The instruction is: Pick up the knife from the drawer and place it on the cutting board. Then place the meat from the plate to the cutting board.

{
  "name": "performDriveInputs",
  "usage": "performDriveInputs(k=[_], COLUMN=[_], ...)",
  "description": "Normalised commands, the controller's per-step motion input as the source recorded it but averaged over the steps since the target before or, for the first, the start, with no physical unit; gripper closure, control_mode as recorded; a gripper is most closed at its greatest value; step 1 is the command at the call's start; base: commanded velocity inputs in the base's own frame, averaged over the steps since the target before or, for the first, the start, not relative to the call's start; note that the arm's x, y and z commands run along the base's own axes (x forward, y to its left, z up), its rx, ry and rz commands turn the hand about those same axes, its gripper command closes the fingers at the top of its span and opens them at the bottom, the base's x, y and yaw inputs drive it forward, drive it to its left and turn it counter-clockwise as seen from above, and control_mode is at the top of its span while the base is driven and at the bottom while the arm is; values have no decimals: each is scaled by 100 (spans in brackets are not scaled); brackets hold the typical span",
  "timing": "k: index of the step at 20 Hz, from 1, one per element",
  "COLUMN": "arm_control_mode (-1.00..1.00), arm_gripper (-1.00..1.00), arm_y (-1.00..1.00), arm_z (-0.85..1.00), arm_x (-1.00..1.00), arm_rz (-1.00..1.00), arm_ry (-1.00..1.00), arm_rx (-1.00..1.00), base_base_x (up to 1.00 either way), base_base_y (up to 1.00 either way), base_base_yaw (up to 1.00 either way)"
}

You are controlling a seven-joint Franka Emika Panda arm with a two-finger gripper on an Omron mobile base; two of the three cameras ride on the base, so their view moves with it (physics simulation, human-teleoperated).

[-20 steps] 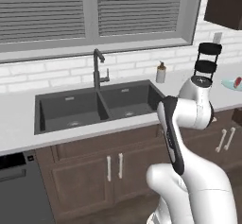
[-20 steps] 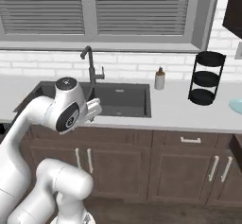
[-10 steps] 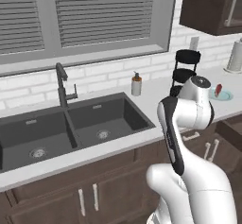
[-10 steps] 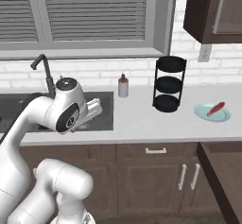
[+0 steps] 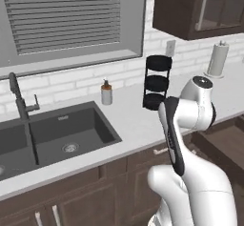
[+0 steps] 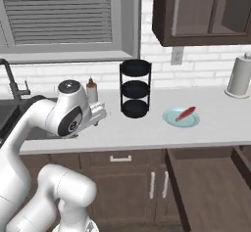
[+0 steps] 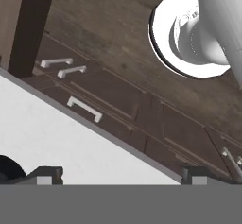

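— While the gripper point(image 7: 120, 173) hangs over the white counter point(image 6: 147, 133), what's in it?
— Nothing; its fingers stand wide apart. Past it sits a black three-tier rack point(image 6: 135, 88).
— And the meat point(image 6: 186, 114)?
— Farther off on the teal plate point(image 6: 171, 117), long axis running diagonally toward the brick wall point(image 6: 206, 67).

Matt white counter point(image 6: 147, 128), dark wood cabinets point(image 6: 122, 187)

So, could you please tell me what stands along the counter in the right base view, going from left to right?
Faucet → soap bottle → black rack → plate with the meat → paper towel roll.
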Motion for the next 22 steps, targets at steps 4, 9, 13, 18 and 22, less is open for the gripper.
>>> performDriveInputs(k=[4,9,13,18,22], arm_control_mode=[100,100,100,100,100], arm_gripper=[-100,-100,-100,-100,-100], arm_y=[0,0,0,0,0], arm_z=[0,0,0,0,0], arm_x=[0,0,0,0,0], arm_rz=[0,0,0,0,0], arm_ry=[0,0,0,0,0], arm_rx=[0,0,0,0,0], base_base_x=[59,60,53,56,25], base_base_y=[-57,-40,-21,-35,-42], base_base_yaw=[-9,-5,0,0,0])
